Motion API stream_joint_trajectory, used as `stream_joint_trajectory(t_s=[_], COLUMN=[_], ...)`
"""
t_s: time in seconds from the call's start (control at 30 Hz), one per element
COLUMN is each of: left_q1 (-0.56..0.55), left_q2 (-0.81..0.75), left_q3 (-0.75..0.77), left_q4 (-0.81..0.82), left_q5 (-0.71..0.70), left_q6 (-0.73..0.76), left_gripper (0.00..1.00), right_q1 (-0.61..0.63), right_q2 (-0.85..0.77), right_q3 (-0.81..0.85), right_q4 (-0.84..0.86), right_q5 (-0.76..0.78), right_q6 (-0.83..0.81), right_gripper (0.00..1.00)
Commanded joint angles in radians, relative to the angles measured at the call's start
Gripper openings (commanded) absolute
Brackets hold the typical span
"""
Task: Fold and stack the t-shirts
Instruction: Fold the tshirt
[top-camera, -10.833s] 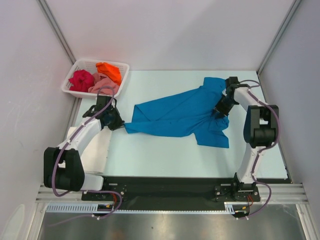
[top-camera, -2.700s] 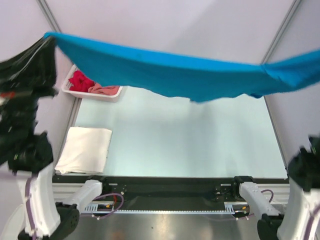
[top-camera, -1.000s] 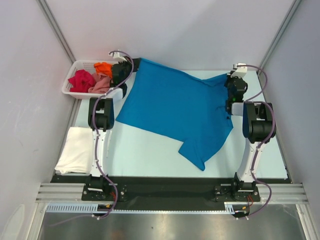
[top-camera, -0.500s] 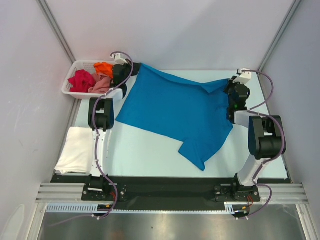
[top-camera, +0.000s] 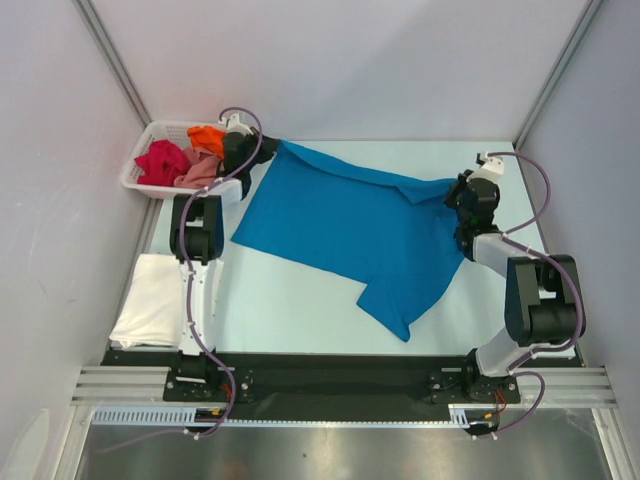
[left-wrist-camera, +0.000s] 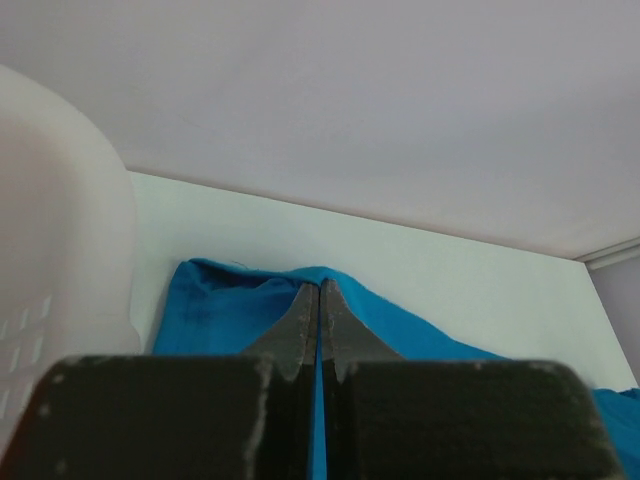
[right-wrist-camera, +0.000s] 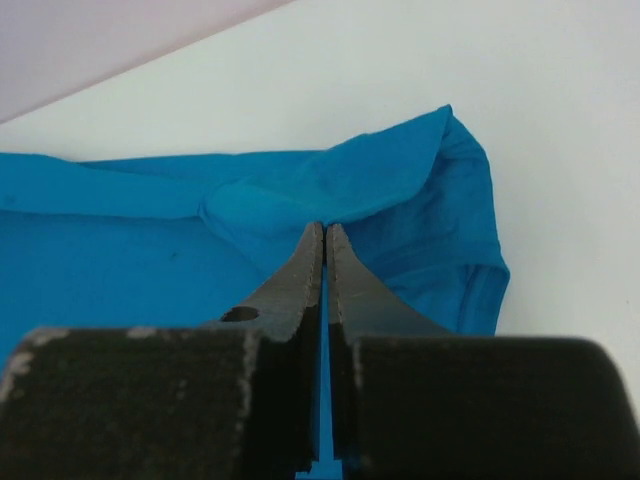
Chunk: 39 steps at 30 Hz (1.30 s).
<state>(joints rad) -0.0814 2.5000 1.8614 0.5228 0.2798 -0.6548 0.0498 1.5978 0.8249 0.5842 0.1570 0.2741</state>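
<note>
Well, blue shirt (top-camera: 350, 225): spread flat across the table (top-camera: 300, 305), one sleeve pointing at the near edge.
Left gripper (left-wrist-camera: 320, 292): pinched tight on the shirt's far-left corner, just beside the basket (top-camera: 135, 182).
Right gripper (right-wrist-camera: 325, 232): clamped on its far-right corner.
Basket: crimson shirt (top-camera: 160, 160), orange shirt (top-camera: 208, 136), pink shirt (top-camera: 198, 172) bunched inside.
White shirt (top-camera: 160, 300): folded, near-left of the table.

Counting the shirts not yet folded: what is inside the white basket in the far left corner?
The basket holds three crumpled shirts: a crimson t-shirt, an orange t-shirt and a dusty pink t-shirt. Anything beneath them is covered.
</note>
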Motion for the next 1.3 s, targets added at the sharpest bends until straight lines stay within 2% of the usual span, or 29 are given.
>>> stream_joint_trajectory(t_s=[0.0,0.23,0.6,1.27], left_q1=[0.028,0.037,0.048,0.072], left_q2=[-0.082,-0.093,-0.110,-0.095], left_q3=[-0.016,-0.013,-0.073,-0.041], left_q4=[-0.069,-0.138,-0.135,-0.221], left_q5=[-0.042,-0.048,-0.076,-0.131], left_q6=[0.015,0.043,0.047,0.081], left_gripper=[0.00,0.00,0.00,0.01], right_q1=[0.019,0.027,0.032,0.074], right_q2=[-0.091,-0.186,-0.206,-0.249], right_q3=[-0.016,-0.049,-0.107,-0.135], right_q4=[-0.046,-0.126,-0.165,-0.225], right_q5=[0.012,0.029,0.009,0.026], right_q6=[0.030,0.030,0.045,0.070], right_gripper=[0.00,0.00,0.00,0.00])
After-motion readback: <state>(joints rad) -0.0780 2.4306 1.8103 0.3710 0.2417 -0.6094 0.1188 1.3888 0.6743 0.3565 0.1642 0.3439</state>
